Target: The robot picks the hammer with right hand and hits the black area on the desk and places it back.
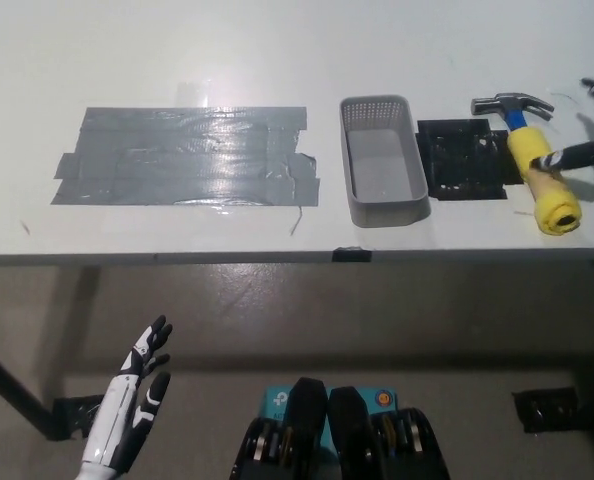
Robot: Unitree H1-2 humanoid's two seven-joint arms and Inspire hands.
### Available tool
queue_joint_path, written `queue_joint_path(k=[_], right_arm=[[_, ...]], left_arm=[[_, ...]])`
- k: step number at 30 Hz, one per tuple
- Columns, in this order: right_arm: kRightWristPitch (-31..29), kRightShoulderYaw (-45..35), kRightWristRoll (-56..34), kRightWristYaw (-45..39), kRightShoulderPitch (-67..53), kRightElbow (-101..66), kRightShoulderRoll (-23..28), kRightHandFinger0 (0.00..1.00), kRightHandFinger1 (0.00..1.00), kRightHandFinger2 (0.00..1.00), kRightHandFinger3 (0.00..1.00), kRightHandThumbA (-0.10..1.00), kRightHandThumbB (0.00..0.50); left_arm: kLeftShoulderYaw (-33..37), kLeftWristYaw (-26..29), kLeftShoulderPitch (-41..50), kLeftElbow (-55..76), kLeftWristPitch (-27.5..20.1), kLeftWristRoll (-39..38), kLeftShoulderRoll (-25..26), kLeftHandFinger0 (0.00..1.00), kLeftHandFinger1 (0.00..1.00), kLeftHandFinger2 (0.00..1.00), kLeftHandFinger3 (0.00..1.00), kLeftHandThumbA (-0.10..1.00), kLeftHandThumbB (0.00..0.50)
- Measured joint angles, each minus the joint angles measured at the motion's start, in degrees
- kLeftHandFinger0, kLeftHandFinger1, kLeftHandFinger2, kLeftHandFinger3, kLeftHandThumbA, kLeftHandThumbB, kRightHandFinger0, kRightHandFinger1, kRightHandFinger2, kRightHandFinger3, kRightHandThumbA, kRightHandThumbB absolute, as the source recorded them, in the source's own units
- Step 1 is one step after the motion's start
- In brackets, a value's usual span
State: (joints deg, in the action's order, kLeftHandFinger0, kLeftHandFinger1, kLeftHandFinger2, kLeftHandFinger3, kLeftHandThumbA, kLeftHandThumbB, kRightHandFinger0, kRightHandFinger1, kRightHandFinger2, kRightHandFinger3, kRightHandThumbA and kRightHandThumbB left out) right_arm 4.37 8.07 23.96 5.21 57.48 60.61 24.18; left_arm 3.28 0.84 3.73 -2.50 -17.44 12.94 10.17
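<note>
We see the hammer (537, 160) lying flat on the white counter (277, 60), just to the right of the black area (462, 158), its steel head (512, 103) pointing away from the robot and its yellow grip (549, 190) angled toward the near edge. The black right hand (589, 130) is largely cut off by the right border of the picture; only a couple of dark fingers (575, 153) show, spread apart, one reaching across to the yellow grip and seeming to touch its side, another up near the top right corner. We cannot say for certain whether that fingertip presses on the grip or merely sits beside it, but nothing is wrapped around the handle. Left of the black area, nearly touching it, stands a grey perforated basket (382, 205), and farther left a broad patch of grey tape (187, 155) is stuck to the counter, glare washing out part of its surface. The white left hand (132, 400) hangs below the counter edge at the lower left, fingers apart and holding nothing, its forearm cut off by the bottom border.
</note>
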Motion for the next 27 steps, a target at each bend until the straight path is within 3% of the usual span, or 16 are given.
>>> queue_joint_path(k=[8, 14, 16, 20, 27], right_arm=[[0.37, 0.11, 6.15, 6.60, -1.47, -13.75, 3.35, 1.00, 1.00, 1.00, 1.00, 1.00, 0.259], [0.37, -0.74, 8.43, 8.19, -5.38, -26.60, 2.97, 1.00, 1.00, 1.00, 1.00, 1.00, 0.269], [0.36, -0.79, 8.91, 8.28, -7.39, -30.86, 2.36, 1.00, 1.00, 1.00, 1.00, 1.00, 0.240], [0.34, -0.75, 9.47, 8.28, -11.89, -38.26, 0.82, 1.00, 1.00, 1.00, 1.00, 1.00, 0.278], [0.22, 0.44, 10.70, 8.27, -24.33, -52.79, -4.37, 1.00, 1.00, 1.00, 1.00, 1.00, 0.191]], left_arm=[[-0.01, 0.00, -0.06, 0.00, 0.03, 0.01, 0.00, 0.97, 1.00, 1.00, 1.00, 1.00, 0.140], [-0.01, 0.00, -0.56, -0.03, 0.20, 0.01, 0.00, 1.00, 1.00, 1.00, 1.00, 1.00, 0.152], [0.00, 0.00, -0.85, -0.08, 0.26, 0.01, 0.00, 1.00, 1.00, 1.00, 1.00, 1.00, 0.165], [0.00, 0.00, -1.72, -0.19, 0.37, 0.01, 0.00, 1.00, 1.00, 1.00, 1.00, 1.00, 0.177], [0.02, 0.01, -4.54, -1.03, 0.43, 0.03, 0.00, 1.00, 1.00, 1.00, 1.00, 1.00, 0.146]])
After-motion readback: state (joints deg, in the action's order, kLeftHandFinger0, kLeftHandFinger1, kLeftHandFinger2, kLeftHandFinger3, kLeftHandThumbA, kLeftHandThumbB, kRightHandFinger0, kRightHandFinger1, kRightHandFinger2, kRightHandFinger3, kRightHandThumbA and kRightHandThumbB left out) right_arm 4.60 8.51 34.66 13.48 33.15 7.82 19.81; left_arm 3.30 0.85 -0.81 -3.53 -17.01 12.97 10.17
